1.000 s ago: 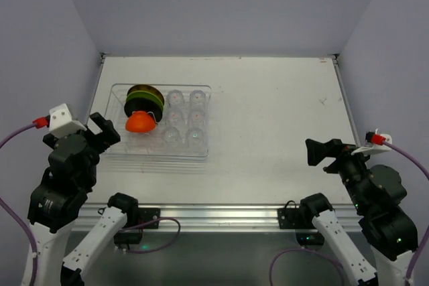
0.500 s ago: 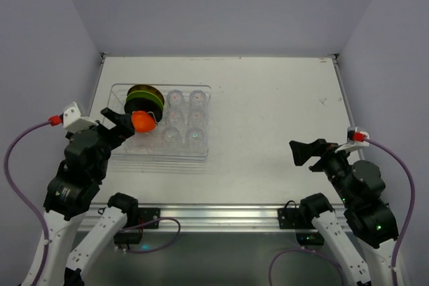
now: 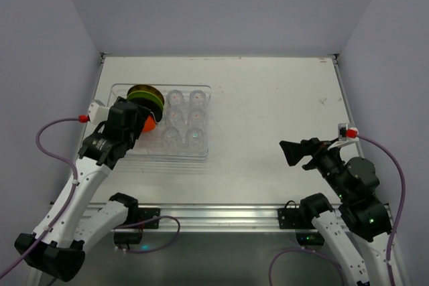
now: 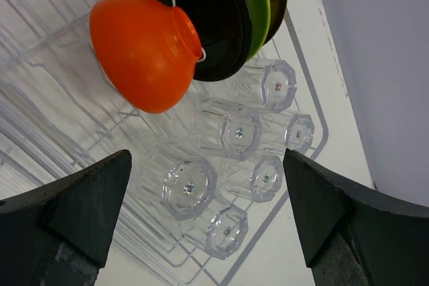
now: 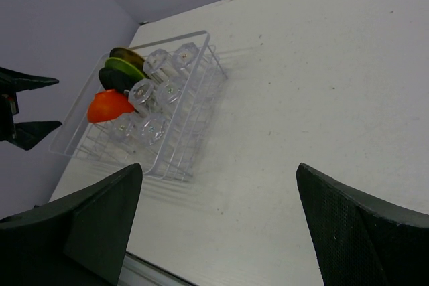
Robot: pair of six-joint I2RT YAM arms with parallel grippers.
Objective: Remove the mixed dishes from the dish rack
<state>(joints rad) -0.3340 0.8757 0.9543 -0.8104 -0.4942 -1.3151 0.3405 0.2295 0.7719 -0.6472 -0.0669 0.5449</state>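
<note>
Our left gripper [image 4: 207, 159] hangs wide open and empty over the dish rack [image 4: 40, 98], with the orange bowl [image 4: 144, 58] just ahead of it. The bowl lies tipped on its side against the black plate [image 4: 218, 25] and the green plate [image 4: 253, 5], which stand on edge at the rack's far left. Six clear glasses [image 4: 190, 187] stand packed beside them. We see two risks. The glossy, rounded bowl may squirt out of a pinch. A finger set too low may clip a glass or snag the ribs, dragging the light rack across the counter [image 3: 281, 98]. Our right gripper [image 5: 218, 169], equally wide and empty, hangs well apart.
</note>
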